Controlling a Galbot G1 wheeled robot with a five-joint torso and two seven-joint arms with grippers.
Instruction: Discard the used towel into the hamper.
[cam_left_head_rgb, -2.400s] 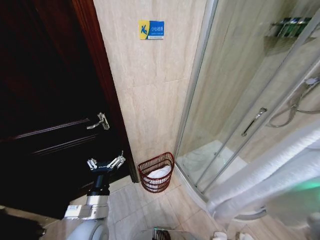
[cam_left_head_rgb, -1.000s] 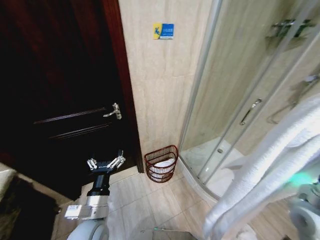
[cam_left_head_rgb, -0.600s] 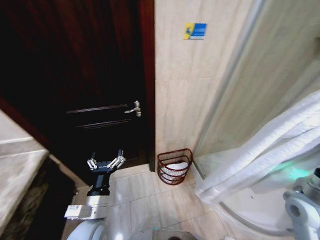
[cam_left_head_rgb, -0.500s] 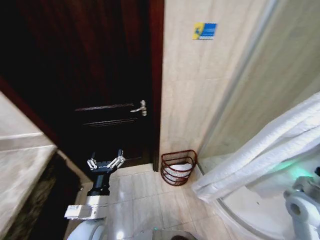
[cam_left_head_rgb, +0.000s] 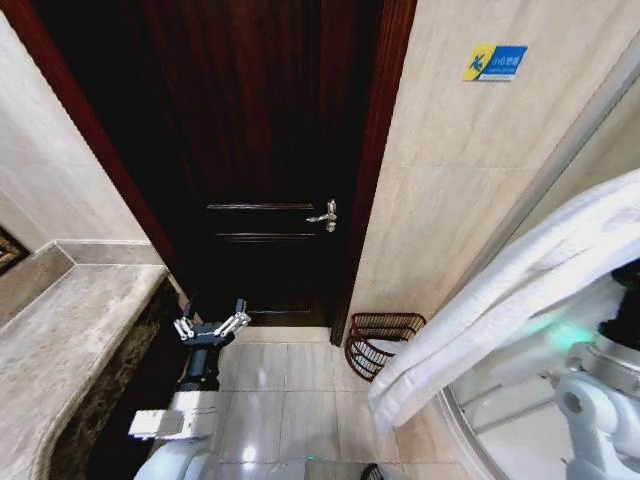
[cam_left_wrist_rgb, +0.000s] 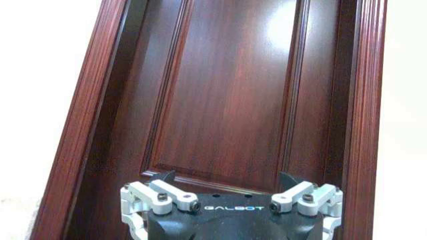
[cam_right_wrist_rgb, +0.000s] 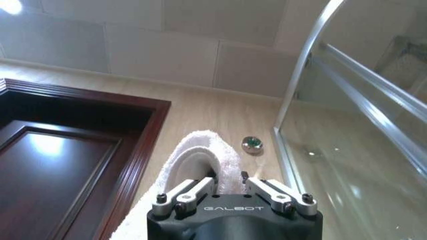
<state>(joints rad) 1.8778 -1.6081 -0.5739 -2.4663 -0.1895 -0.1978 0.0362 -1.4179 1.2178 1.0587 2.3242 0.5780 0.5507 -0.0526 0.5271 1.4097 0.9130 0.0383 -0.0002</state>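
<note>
Swinging leftward since the earlier head pictures, the camera has slid the whole scene right: the dark door (cam_left_head_rgb: 270, 160) now fills the middle, and a stone counter (cam_left_head_rgb: 70, 340) has come in at the lower left. That is the robot turning, not the things moving.

The hamper (cam_left_head_rgb: 385, 343) stands on the floor against the tiled wall just right of the door frame, its right part hidden behind the towel (cam_left_head_rgb: 500, 290). The towel, white and folded long, hangs across the right side of the head view. In the right wrist view the right end effector (cam_right_wrist_rgb: 225, 187) is closed on a fold of it (cam_right_wrist_rgb: 200, 160).

The left end effector (cam_left_head_rgb: 211, 322) is held out low in front of the door, fingers spread and empty, idle.

The step in hand looks like carrying the towel toward the hamper. Next, the right arm would need to bring the towel over the hamper's open top before letting go, minding that the long hanging end goes inside.
</note>
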